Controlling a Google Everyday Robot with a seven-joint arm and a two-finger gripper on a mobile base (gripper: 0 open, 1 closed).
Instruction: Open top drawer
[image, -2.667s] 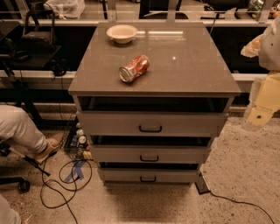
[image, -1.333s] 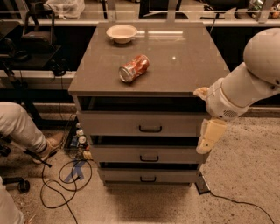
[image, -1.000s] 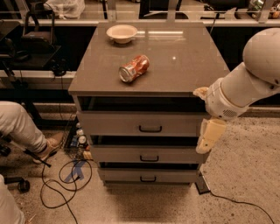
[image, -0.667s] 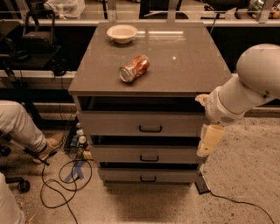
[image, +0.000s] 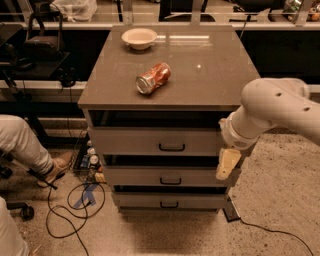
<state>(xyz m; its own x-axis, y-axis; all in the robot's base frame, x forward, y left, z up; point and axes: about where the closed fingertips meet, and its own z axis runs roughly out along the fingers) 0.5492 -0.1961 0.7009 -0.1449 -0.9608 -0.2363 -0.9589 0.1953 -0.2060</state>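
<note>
The top drawer (image: 150, 141) is the widest grey-beige front of the cabinet, just under the tabletop, with a small black bar handle (image: 171, 147) at its centre. It sits nearly flush with the cabinet, with a dark gap above it. My gripper (image: 227, 164) hangs down cream-coloured from the white arm (image: 270, 107) at the cabinet's front right corner. It is level with the gap between the top and the middle drawer, to the right of the handle and not touching it.
Two narrower drawer fronts (image: 167, 176) lie below. On the tabletop (image: 210, 80) lie a crushed red can (image: 153, 77) and a white bowl (image: 139, 37). A person's leg (image: 27, 145) is at left. Cables (image: 75, 205) and small bottles (image: 91, 160) lie on the floor at left.
My arm has come in from the right edge to the cabinet's front right corner, and the gripper has shifted a little left. The drawer has not moved.
</note>
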